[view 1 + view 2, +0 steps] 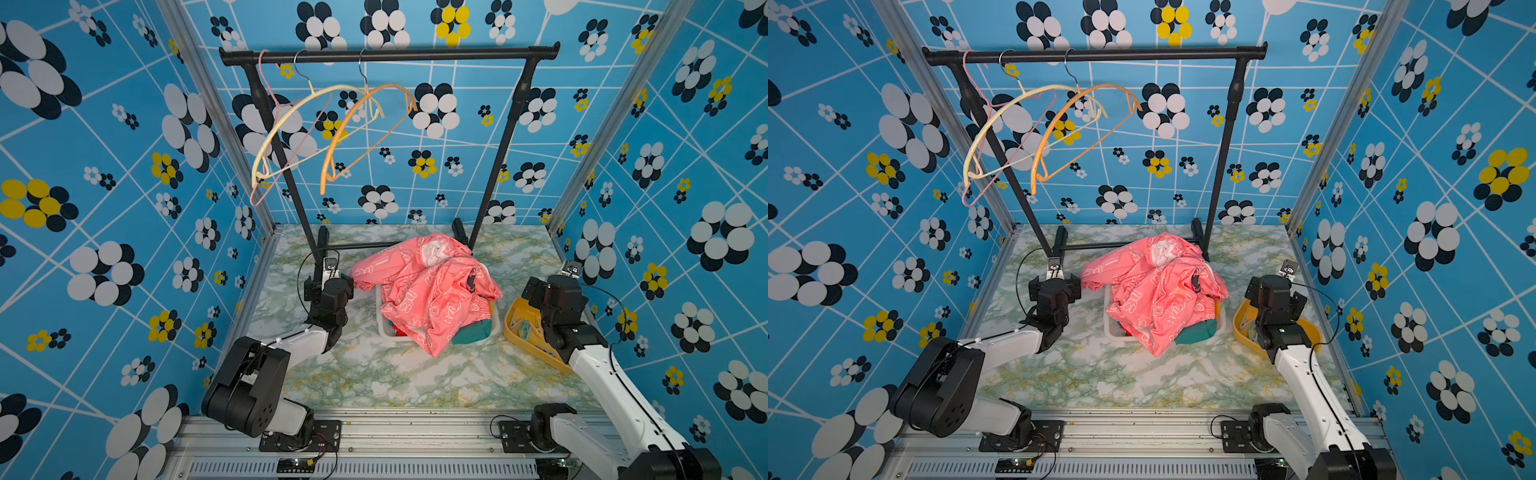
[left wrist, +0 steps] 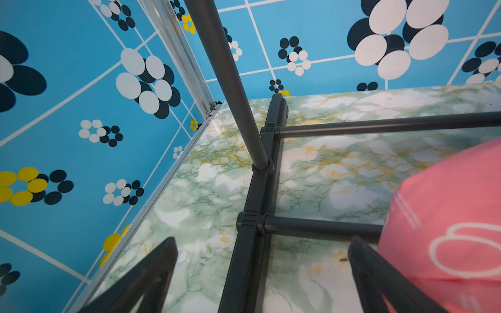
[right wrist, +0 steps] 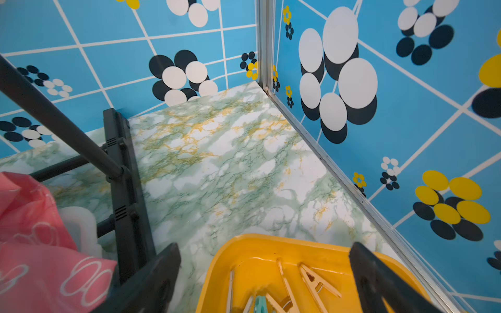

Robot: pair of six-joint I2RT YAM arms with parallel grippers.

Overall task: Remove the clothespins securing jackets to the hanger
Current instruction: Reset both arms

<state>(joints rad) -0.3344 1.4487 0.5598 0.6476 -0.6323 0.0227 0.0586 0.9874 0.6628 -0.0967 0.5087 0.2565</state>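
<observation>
Lying under R pincer point(image 3: 264, 248), clothespins point(image 3: 311, 279) in bin point(image 3: 217, 271)

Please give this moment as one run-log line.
hangers: bare on rail | pink jacket: heaped over white basket | clothespins: in yellow tray | left gripper: jaws open, empty | right gripper: jaws open above tray

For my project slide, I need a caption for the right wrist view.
Open right pincer over a yellow tray of loose clothespins, pink jacket heaped in the white basket beside it.

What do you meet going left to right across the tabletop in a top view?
left end effector → pink jacket → yellow tray holding clothespins
</observation>
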